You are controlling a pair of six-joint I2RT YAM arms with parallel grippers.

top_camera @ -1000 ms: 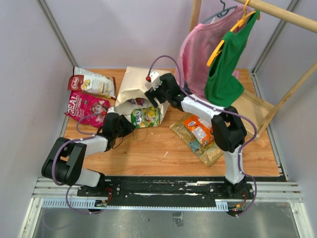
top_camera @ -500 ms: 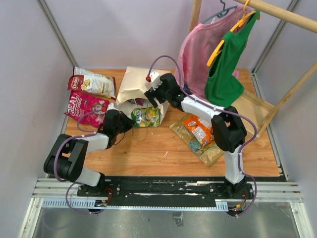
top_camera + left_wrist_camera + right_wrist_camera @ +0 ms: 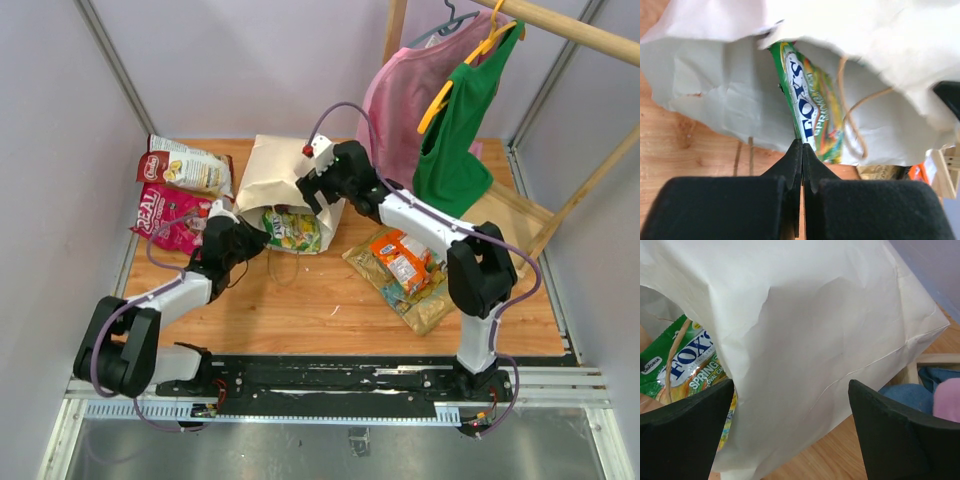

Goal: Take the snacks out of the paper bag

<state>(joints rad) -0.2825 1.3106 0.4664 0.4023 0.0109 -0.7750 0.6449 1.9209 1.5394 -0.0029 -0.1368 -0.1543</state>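
Observation:
The paper bag lies on its side with its mouth facing the near edge. A green snack packet sticks out of that mouth. My left gripper is shut, its tips pinching the near edge of the green packet. My right gripper is open and straddles the bag's right side without holding anything, its fingers wide apart. A red-white packet and a magenta packet lie to the left. An orange packet rests on a tan one to the right.
A pink shirt and a green shirt hang from a wooden rail at the back right, above the right arm. The bag's loop handle trails beside the green packet. Walls close in the table on the left and back.
My left gripper has risen at the bag's mouth and closed on the green packet's edge. The right gripper has lifted slightly along the bag and opened wider.

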